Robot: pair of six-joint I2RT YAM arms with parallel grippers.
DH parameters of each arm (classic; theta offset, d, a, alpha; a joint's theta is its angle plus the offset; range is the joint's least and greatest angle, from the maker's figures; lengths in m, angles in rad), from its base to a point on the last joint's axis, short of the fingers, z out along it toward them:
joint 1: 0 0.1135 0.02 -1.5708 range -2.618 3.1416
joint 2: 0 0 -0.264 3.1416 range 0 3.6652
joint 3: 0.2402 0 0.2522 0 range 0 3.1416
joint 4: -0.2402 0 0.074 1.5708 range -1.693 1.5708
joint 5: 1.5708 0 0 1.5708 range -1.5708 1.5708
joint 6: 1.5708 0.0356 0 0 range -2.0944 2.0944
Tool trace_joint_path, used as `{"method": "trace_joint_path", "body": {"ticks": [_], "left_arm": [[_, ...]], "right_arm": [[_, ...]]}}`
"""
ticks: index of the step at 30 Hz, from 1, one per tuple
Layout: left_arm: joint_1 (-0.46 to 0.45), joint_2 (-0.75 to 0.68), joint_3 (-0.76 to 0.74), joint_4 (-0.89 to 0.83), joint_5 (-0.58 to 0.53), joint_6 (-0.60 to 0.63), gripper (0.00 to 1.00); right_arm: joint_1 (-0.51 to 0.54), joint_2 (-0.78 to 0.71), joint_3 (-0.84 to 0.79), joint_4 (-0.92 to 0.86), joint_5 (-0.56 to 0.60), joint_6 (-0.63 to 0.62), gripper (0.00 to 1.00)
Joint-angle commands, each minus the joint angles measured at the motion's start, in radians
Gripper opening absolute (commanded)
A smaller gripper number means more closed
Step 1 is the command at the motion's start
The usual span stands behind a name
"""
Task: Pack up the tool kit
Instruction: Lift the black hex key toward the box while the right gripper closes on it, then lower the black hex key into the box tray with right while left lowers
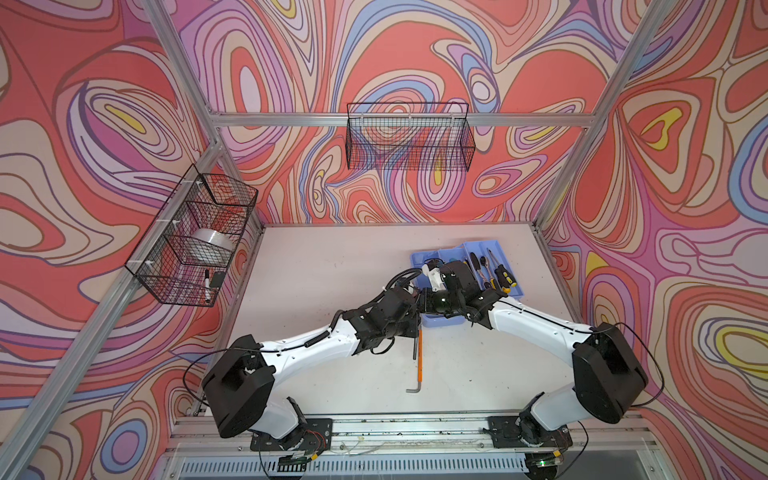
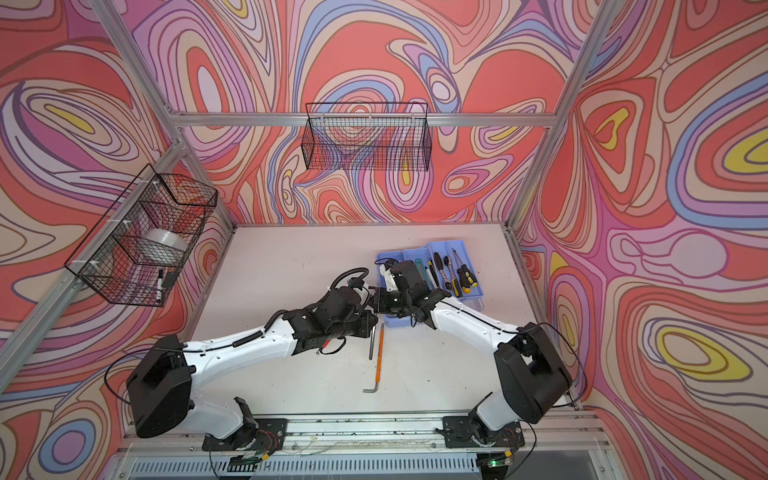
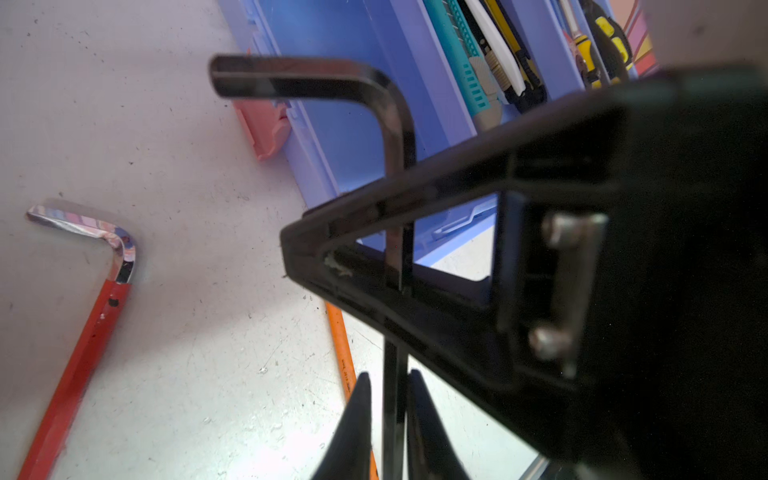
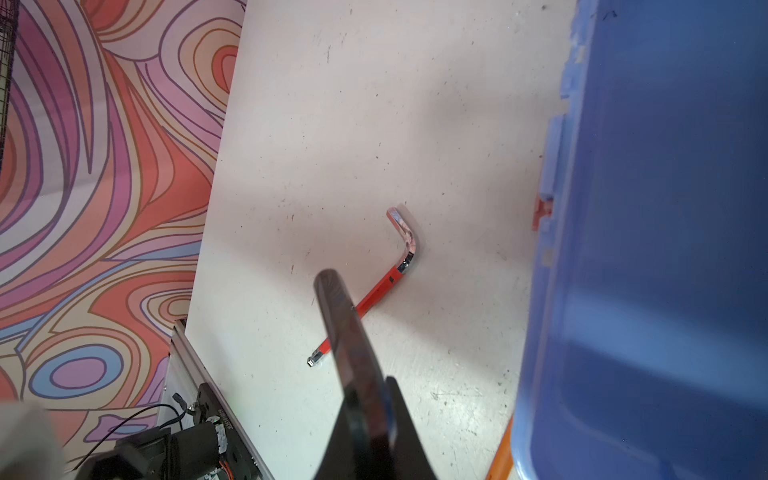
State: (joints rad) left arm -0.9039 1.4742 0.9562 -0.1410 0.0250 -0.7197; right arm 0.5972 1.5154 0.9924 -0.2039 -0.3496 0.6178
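Both top views look from high above the six o'clock edge of the table point(image 1: 332, 266), tilted down toward twelve. They take in the whole scene (the pair overlaps almost entirely), with the toolbox point(image 1: 417, 259) near two o'clock. The left wrist camera sits low and very close, facing the black hex key point(image 3: 291, 79) and the toolbox point(image 3: 324, 62) beyond. The right wrist camera peers steeply down past that same black hex key point(image 4: 343, 324). Both wrist views share the red hex key point(image 3: 93, 345) lying on the table.

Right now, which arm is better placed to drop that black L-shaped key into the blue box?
Probably the right: the right gripper is shut on the black hex key, close beside the blue toolbox. Whether the left gripper also grips the key is unclear.
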Motion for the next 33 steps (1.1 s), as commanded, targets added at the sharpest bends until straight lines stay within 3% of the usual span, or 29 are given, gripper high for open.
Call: {"method": "trace_joint_path", "body": {"ticks": [1, 7, 12, 18, 24, 28, 33], "left_arm": [[0.005, -0.004, 0.023, -0.02, -0.023, -0.011, 0.35], [0.004, -0.047, -0.024, -0.042, -0.034, -0.008, 0.65], [0.005, -0.069, -0.071, -0.051, -0.028, -0.015, 0.73], [-0.023, -0.029, -0.056, -0.087, -0.021, 0.007, 0.73], [-0.076, 0.091, 0.04, -0.2, -0.024, 0.033, 0.67], [-0.097, 0.172, 0.089, -0.234, -0.004, 0.024, 0.56], [-0.116, 0.216, 0.101, -0.231, 0.006, 0.002, 0.51]], "right_arm": [[0.002, -0.015, 0.063, -0.064, 0.046, -0.03, 0.0], [-0.01, 0.002, 0.145, -0.159, 0.128, -0.075, 0.0], [-0.017, 0.059, 0.273, -0.291, 0.259, -0.152, 0.0], [-0.02, 0.186, 0.444, -0.451, 0.44, -0.249, 0.0], [-0.022, 0.321, 0.592, -0.564, 0.608, -0.307, 0.0], [-0.025, 0.396, 0.652, -0.597, 0.673, -0.325, 0.0], [-0.037, 0.444, 0.708, -0.598, 0.633, -0.326, 0.0]]}}
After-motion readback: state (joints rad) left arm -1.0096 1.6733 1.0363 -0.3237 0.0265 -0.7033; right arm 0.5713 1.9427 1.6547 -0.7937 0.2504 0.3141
